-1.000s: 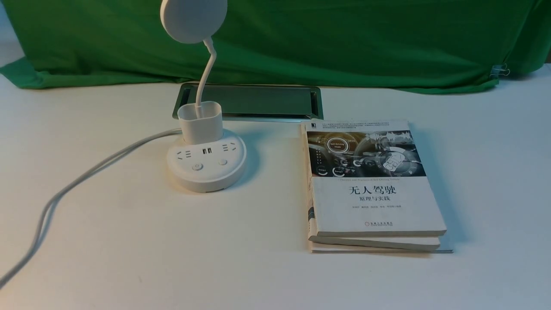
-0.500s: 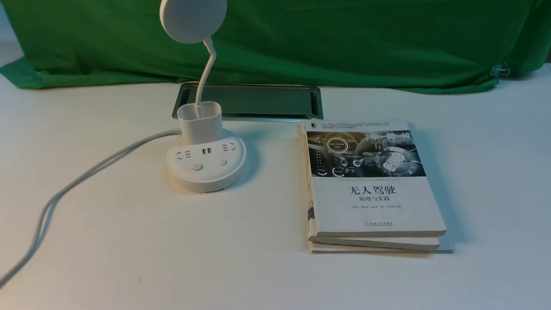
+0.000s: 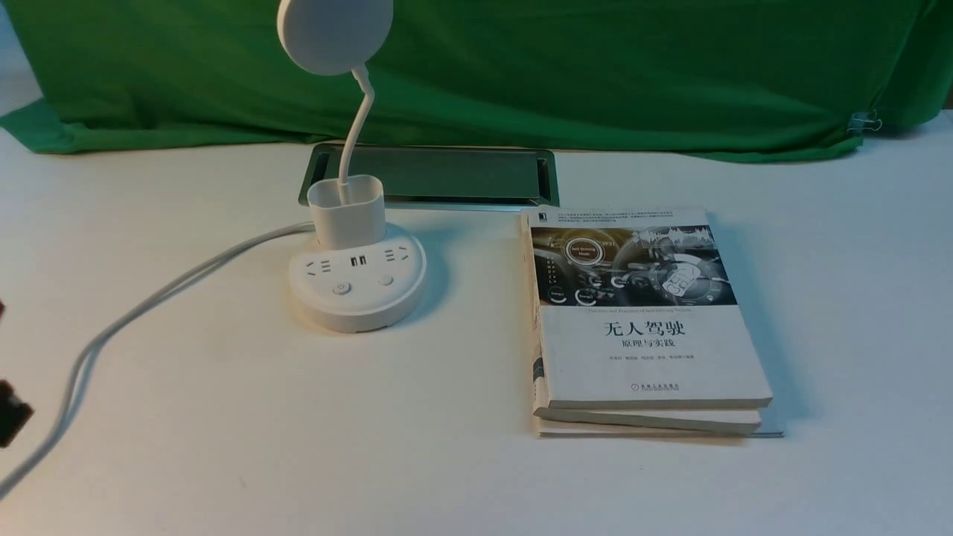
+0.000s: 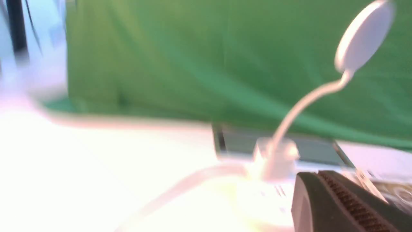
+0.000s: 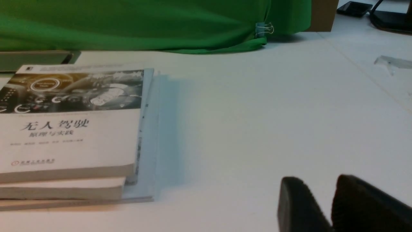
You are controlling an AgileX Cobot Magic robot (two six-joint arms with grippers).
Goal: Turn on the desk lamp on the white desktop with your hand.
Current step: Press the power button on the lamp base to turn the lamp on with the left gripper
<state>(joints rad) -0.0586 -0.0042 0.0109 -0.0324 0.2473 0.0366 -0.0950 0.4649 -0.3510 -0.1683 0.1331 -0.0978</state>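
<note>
The white desk lamp (image 3: 357, 286) stands on the white desktop (image 3: 298, 461), left of centre. Its disc head (image 3: 335, 30) is up on a bent neck, and two round buttons (image 3: 342, 288) sit on the front of the base. A black part of my left arm (image 3: 9, 417) shows at the left edge, far from the lamp. In the blurred left wrist view the lamp (image 4: 276, 158) lies ahead of my left gripper (image 4: 317, 175), whose fingers are pressed together and empty. My right gripper (image 5: 317, 185) hovers low over bare desktop with a narrow gap between its tips, holding nothing.
The lamp's white cord (image 3: 149, 301) runs left and forward across the desk. A stack of books (image 3: 640, 327) lies right of the lamp. A silver-framed hatch (image 3: 447, 175) sits behind it, with green cloth (image 3: 595, 67) along the back.
A black part of my left arm has come into the front view at the left edge. The lamp and books have not moved.
</note>
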